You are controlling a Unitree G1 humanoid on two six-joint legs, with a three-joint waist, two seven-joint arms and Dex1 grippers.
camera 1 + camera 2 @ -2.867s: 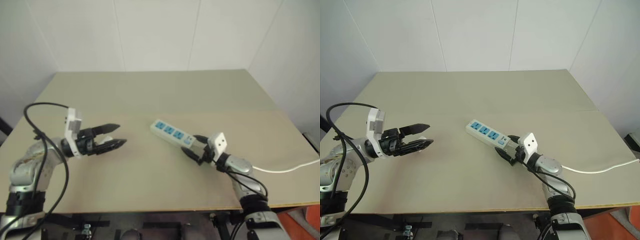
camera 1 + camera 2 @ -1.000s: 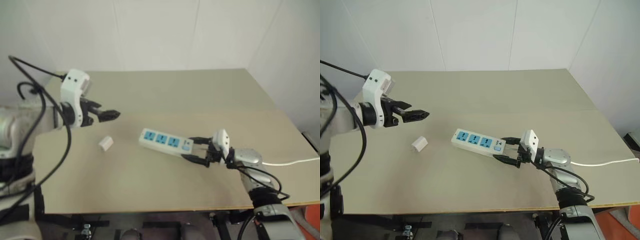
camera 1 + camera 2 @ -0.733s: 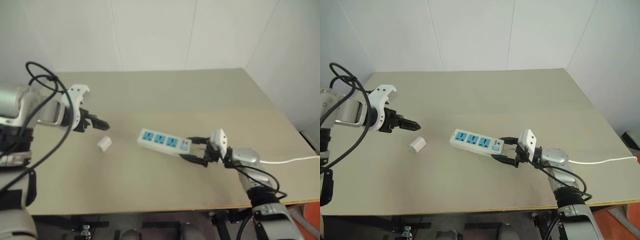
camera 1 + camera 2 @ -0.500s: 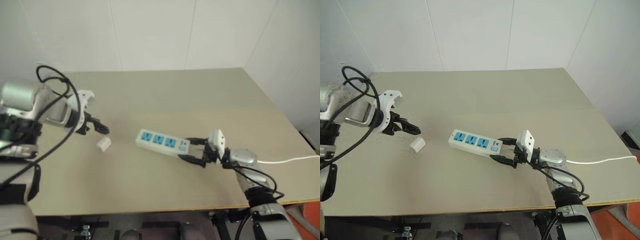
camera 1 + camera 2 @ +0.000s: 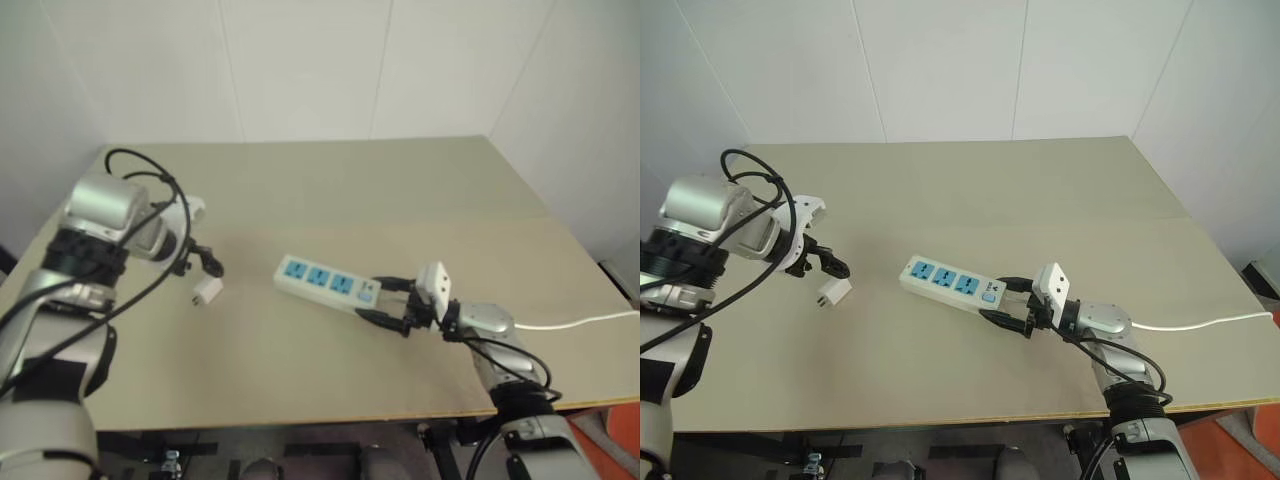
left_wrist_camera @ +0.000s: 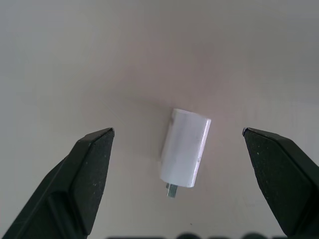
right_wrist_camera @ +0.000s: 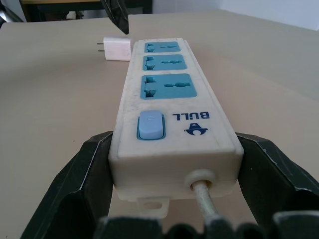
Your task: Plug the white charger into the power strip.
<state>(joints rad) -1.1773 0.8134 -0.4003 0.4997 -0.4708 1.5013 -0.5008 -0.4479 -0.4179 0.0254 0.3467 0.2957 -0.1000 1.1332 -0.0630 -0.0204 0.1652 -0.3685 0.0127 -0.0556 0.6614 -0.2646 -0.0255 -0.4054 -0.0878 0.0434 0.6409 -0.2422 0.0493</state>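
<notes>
Broadly, the beige counter [image 5: 1040, 190] carries everything, with the right end effector [image 5: 1008, 304] reaching in level above its near right part and the left end effector [image 5: 830, 262] angled down over its left part. Between the two lies the power strip [image 5: 952, 284], a long white bar with three blue socket faces; its switch end sits between the right end effector's two black fingers, which press against both side walls, so this end effector is gripping the strip. A thin white cord [image 5: 1200, 324] runs from that end away past the right wrist to the counter's right edge. Just beneath the left end effector lies the white charger [image 6: 185, 148] on its side, prongs showing, centred in the gap between the widely spread fingers [image 6: 89, 169] and touching neither; this end effector is open and holds nothing.
</notes>
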